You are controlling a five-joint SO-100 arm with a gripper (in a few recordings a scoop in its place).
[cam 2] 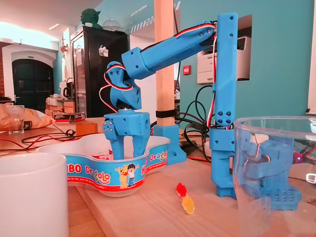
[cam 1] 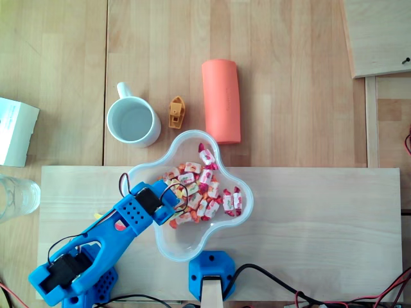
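Blue arm [cam 1: 96, 253] comes in from the bottom left of the overhead view. Its gripper [cam 1: 172, 204] is over the left side of the clear wavy-edged bowl [cam 1: 192, 253], right at the edge of the pile of wrapped candies [cam 1: 205, 189].

In the fixed view the gripper [cam 2: 128, 152] points straight down into the bowl [cam 2: 98, 173], with the fingers [cam 2: 116, 145] dipping below the rim. A narrow gap shows between the two fingers above the rim. The tips are hidden behind the bowl wall, so I can't tell if they are closed or pinching a candy.

The candies sit in the middle and right of the bowl, mostly red, white and orange wrappers. The bowl itself sits on the pale wooden board [cam 1: 321, 224], at its top edge, left of centre.

Beyond the board in the overhead view:
- White mug [cam 1: 133, 122], just above the bowl to the left.
- Small orange toy boat [cam 1: 176, 112], beside the mug.
- Salmon foam roll [cam 1: 221, 101], right of the boat, its lower end near the bowl rim.
- White box [cam 1: 16, 131] and a clear glass [cam 1: 16, 196], at the left edge.

The blue post base [cam 1: 212, 276] is at the bottom of the board, just below the bowl.

In the fixed view two gummy bears, one red [cam 2: 181, 189] and one yellow [cam 2: 187, 204], lie loose on the board. They are between the bowl and the arm's base.
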